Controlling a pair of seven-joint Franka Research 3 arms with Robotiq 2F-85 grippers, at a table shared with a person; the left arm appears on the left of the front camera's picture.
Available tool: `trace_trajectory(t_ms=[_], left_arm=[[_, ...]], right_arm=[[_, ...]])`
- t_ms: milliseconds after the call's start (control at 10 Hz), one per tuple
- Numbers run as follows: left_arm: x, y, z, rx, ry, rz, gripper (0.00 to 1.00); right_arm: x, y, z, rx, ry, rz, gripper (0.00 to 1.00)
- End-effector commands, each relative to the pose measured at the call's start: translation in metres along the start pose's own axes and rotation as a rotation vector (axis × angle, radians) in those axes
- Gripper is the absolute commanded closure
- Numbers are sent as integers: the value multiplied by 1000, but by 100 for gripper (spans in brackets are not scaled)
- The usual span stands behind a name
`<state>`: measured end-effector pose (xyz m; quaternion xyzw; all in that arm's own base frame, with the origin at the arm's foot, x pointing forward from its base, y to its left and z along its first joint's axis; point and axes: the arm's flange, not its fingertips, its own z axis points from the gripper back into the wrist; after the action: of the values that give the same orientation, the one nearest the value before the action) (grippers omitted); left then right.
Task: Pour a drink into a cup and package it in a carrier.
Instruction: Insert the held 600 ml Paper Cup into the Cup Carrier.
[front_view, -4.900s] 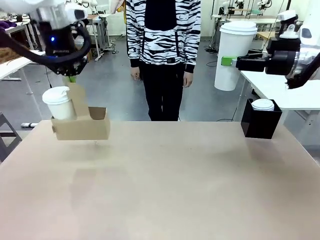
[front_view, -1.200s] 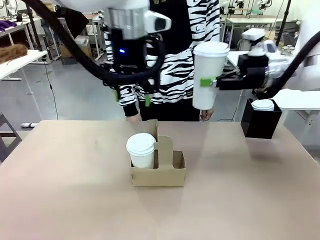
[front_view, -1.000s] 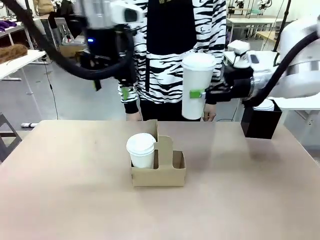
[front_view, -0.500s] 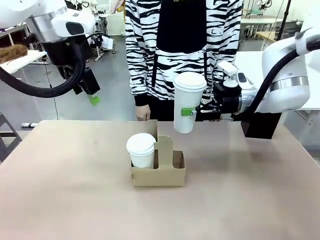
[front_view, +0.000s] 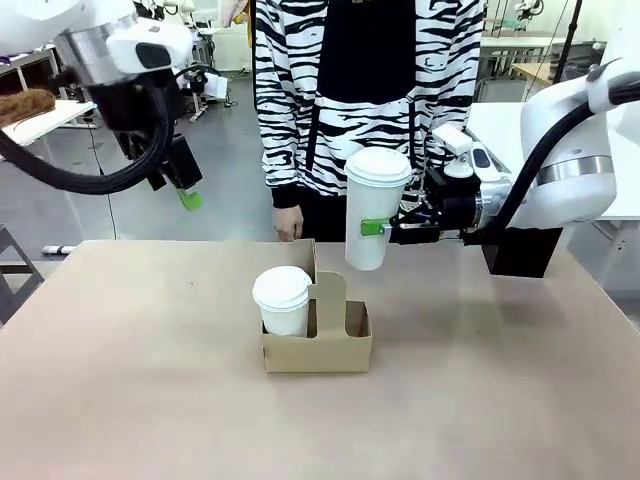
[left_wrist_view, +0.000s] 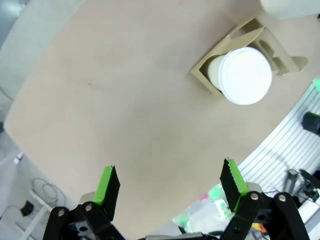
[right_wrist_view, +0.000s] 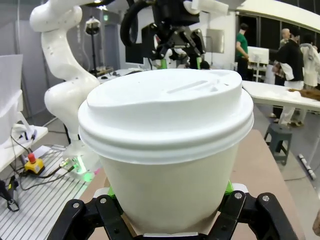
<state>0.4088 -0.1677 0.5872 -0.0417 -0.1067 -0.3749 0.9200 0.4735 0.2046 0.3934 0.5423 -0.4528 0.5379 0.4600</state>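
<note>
Carrying a lidded white cup (front_view: 373, 210), the right gripper (front_view: 384, 228) is clamped on its lower half, with 1 green pad showing against the side; in the right wrist view the cup (right_wrist_view: 167, 150) is sitting upright between the 2 fingers. This cup is hanging in the air above and slightly to the right of the carrier (front_view: 317, 335), near it but not touching, on the side toward the person (front_view: 345, 90).

The carrier is resting on the table (front_view: 150, 400) with its handle tab upright. Its left slot is already holding 1 lidded cup (front_view: 283, 300), and the right slot is looking empty. From the left wrist view, that seated cup (left_wrist_view: 243, 75) is sitting snugly in the carrier (left_wrist_view: 280, 52), seen from above.

The left gripper (front_view: 181, 187) is hanging well up and to the left of the carrier, jaws spread wide and holding nothing; its green pads (left_wrist_view: 107, 182) are standing far apart over bare table.

Judging progress: 1 cup is packaged and a 2nd is lidded and on its way, so any pouring seems finished, though the lids are hiding the contents. What is left is lowering the held cup into the free slot, releasing it, and perhaps handing over the carrier.
</note>
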Motion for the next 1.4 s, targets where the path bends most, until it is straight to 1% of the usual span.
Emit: trace_trajectory(t_ms=[0, 100, 200, 300, 500, 600, 700, 1000, 1100, 1300], left_arm=[[-39, 20, -21, -85, -111, -42, 0], [-54, 33, -30, -55, -159, -57, 0], [-62, 42, -41, -57, -204, -124, 0], [-78, 49, -62, -53, -237, -196, 0], [-91, 60, -88, -101, -232, -212, 0], [-91, 66, -96, -171, -187, -148, 0], [-87, 58, -78, -45, -196, -183, 0], [-87, 58, -78, -45, -196, -183, 0], [-87, 58, -78, -45, -196, -183, 0], [-87, 58, -78, -45, -196, -183, 0]], right_arm=[[-11, -3, -12, 77, -22, -6, 20], [-19, -6, -17, 116, -32, -13, 20], [-25, -10, -20, 147, -47, -3, 20], [-38, -11, -28, 185, -43, -19, 20], [-55, -11, -37, 231, -38, -44, 20], [-65, -12, -38, 238, -37, -56, 20], [-73, -9, -42, 245, -31, -59, 20], [-92, -9, -43, 271, -19, -95, 20], [-99, -9, -45, 271, 0, -92, 20], [-115, -15, -49, 290, 8, -64, 20]])
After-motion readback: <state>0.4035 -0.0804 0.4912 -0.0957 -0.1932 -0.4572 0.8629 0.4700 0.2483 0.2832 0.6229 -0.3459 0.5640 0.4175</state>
